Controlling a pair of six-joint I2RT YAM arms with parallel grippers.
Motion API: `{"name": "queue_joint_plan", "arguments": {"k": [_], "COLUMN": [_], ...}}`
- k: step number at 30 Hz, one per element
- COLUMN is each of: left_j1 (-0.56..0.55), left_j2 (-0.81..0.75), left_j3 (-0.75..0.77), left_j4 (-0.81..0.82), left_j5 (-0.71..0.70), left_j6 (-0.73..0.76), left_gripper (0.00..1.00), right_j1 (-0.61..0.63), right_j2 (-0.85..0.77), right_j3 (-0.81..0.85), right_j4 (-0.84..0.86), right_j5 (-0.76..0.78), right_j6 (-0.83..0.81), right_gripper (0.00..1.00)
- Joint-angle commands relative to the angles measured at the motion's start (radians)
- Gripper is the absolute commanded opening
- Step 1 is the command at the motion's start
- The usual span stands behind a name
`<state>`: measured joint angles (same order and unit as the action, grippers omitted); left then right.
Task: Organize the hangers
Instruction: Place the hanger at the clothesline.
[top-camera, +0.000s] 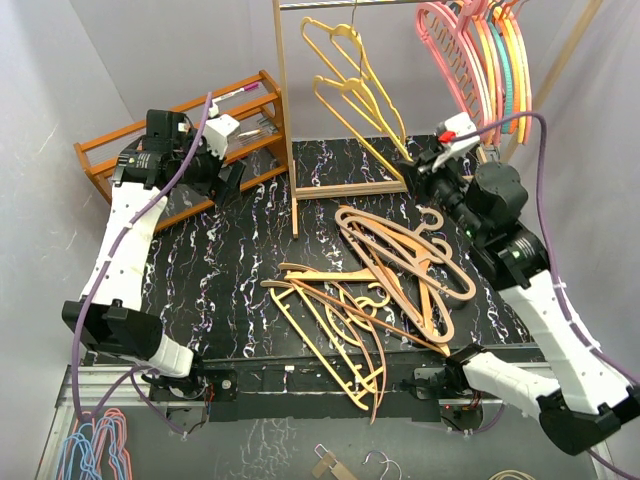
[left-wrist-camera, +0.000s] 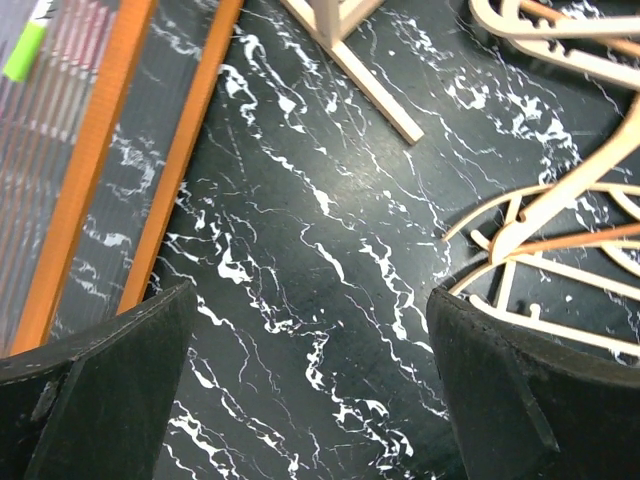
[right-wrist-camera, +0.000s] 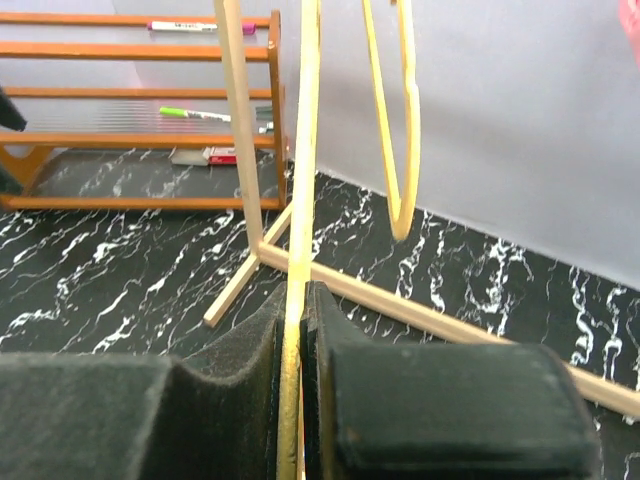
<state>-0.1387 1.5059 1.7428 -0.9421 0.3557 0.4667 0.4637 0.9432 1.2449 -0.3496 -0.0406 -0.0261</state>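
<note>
**Many hangers loose on the desk, one yellow hanger gripped**

Black marbled desk (top-camera: 230, 290) fills the middle of the top view. A tall pale wooden frame (top-camera: 286, 120) with a metal rail stands at its upper centre, and an orange-brown slatted shelf rack (top-camera: 110, 138) sits at upper left. A tangled pile of tan wooden and yellow hangers (top-camera: 400, 262) lies on the desk at lower centre-right. Pink, orange, teal and yellow hangers (top-camera: 480, 50) hang bunched on the rail at upper right.

The right end effector (right-wrist-camera: 298, 380), just right of the frame's base, has its pads pressed together on the thin bar of a yellow hanger (right-wrist-camera: 305, 150) held in the air below the rail. The left end effector (left-wrist-camera: 310, 380) is spread wide with nothing in it, above bare desk just beside the shelf rack.
</note>
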Motion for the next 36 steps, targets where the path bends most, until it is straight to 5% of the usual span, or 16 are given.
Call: {"name": "queue_joint_plan", "arguments": {"k": [1,16,36], "left_j1": [0.006,0.010,0.009], "left_j2": [-0.064,-0.081,-0.051], "left_j3": [-0.022,-0.069,-0.160], "left_j4": [0.068,0.074,0.095], "left_j5": [-0.091,-0.084,-0.112], "left_j6": [-0.135,-0.125,-0.101], "left_gripper": [0.97,0.97,0.97], "right_j1": [0.001,0.000,0.000], "right_j2": [0.090,0.329,0.518], "right_j3": [0.131,0.341,0.445], "right_j4": [0.164,0.324,0.310], "right_j5": [0.004,-0.036,-0.064], "right_j6": [-0.064,-0.035,0.041], "right_gripper": [0.08,0.08,0.08]}}
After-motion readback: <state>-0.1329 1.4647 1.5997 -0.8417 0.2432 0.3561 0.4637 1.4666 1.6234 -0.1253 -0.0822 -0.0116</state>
